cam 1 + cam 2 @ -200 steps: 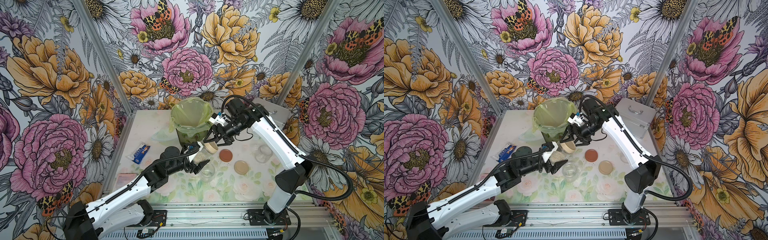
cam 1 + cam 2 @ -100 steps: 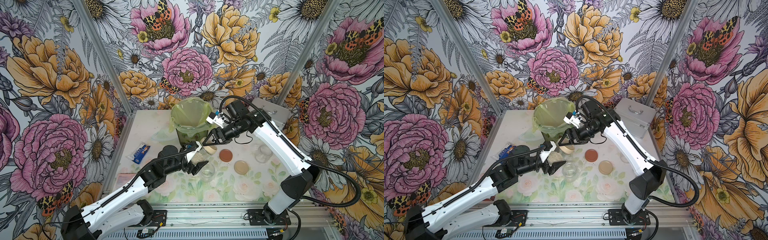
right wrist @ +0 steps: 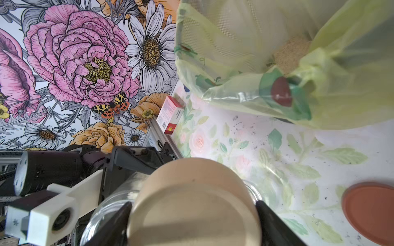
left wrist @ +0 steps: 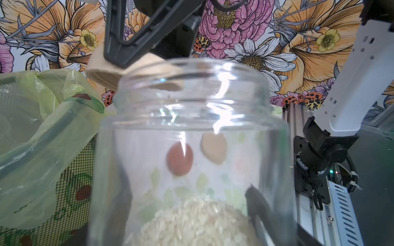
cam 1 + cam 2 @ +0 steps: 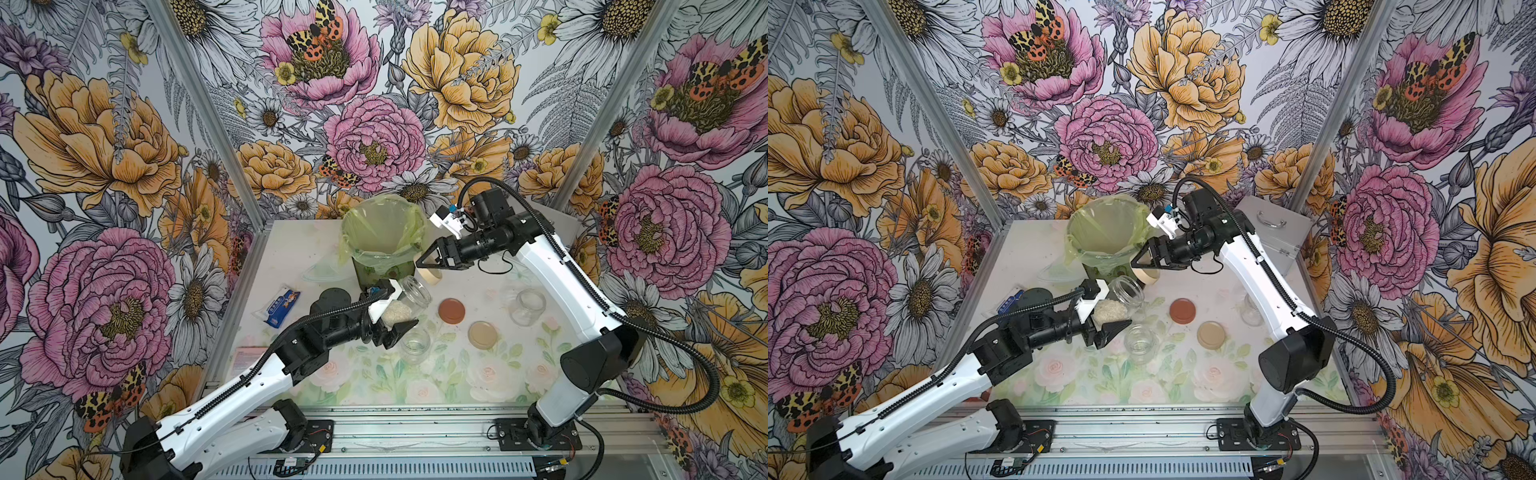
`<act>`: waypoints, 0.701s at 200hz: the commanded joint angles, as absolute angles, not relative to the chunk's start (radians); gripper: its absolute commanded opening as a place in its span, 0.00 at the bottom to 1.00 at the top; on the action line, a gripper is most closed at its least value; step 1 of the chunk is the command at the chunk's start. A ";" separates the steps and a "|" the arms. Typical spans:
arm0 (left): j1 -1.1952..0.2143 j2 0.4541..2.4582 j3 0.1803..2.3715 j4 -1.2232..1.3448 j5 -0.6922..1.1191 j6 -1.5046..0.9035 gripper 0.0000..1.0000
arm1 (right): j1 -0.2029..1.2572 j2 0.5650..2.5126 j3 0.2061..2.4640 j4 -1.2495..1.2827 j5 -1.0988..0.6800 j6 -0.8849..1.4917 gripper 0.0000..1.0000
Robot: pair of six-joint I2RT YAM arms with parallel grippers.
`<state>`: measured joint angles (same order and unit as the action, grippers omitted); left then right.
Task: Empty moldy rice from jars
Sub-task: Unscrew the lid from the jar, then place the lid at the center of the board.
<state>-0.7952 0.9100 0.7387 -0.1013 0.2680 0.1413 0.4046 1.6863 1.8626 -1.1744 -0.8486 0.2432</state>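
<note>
**Landmark.** The bin (image 5: 374,266), mesh-sided and lined with a yellow-green bag (image 5: 353,232), is taken as reference. It stands at the far side of the table (image 5: 374,386). A leaf-and-berry pattern is noted on its wall; no wording is seen there.

**Left gripper.** The left gripper (image 5: 1113,314) is found clamped on the held jar (image 5: 1126,293), just in front of the bin. This jar is tilted, with its open mouth turned toward the right gripper. The moldy rice (image 5: 1108,311) is heaped at the jar's base end, between the fingers (image 4: 255,204).

**Right gripper.** The right gripper (image 5: 428,268) is found pinching a beige lid (image 3: 194,204) by its rim, one finger on each side. The lid is close beside the bin, just beyond the held jar's mouth. Whether lid and glass touch cannot be determined.

**Other items.**
- A first empty jar (image 5: 415,343) stands open beyond the held jar, farther from the bin.
- A second empty jar (image 5: 528,301) stands well off toward the bin's right-arm side.
- A reddish-brown lid (image 5: 452,310) and a second beige lid (image 5: 482,334) lie flat between the two empty jars.
- A tan granular mass (image 3: 292,53) is visible inside the bag.

**Writing.**
- A blue-and-white packet (image 5: 282,305) lies off the bin's left-arm side. Its print is too small to be read.
- A red-and-white carton (image 3: 171,115) lies at the table's edge. A barcode and a line of dark capitals are recorded on it, but they are not legible with certainty.
</note>
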 commanded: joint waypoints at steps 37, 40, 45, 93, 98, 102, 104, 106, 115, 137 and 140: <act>-0.786 0.888 0.788 0.027 0.267 0.158 0.00 | 0.320 1.697 1.872 -1.139 -0.750 0.281 0.62; -0.785 0.889 0.789 0.028 0.266 0.157 0.00 | 0.315 1.698 1.867 -1.140 -0.735 0.285 0.62; -0.783 0.890 0.792 0.027 0.261 0.158 0.00 | 0.305 1.700 1.859 -1.140 -0.727 0.288 0.62; -0.766 0.932 0.875 -0.031 0.219 0.117 0.00 | 0.266 1.737 1.801 -1.119 -0.567 0.317 0.64; -0.762 0.939 0.887 -0.044 0.213 0.111 0.00 | 0.265 1.740 1.791 -1.107 -0.546 0.323 0.64; -0.758 0.944 0.897 -0.053 0.212 0.107 0.00 | 0.264 1.741 1.783 -1.098 -0.521 0.328 0.64; -0.756 0.945 0.900 -0.055 0.212 0.104 0.00 | 0.265 1.742 1.778 -1.094 -0.511 0.331 0.64; -0.754 0.947 0.904 -0.057 0.212 0.100 0.00 | 0.263 1.743 1.774 -1.091 -0.501 0.335 0.64; -0.746 0.953 0.914 -0.058 0.205 0.088 0.00 | 0.256 1.749 1.751 -1.059 -0.495 0.345 0.64; -0.721 0.967 0.949 -0.076 0.177 0.045 0.00 | 0.238 1.772 1.706 -0.989 -0.474 0.378 0.65; -0.716 0.969 0.954 -0.077 0.178 0.037 0.00 | 0.237 1.780 1.703 -0.984 -0.470 0.380 0.65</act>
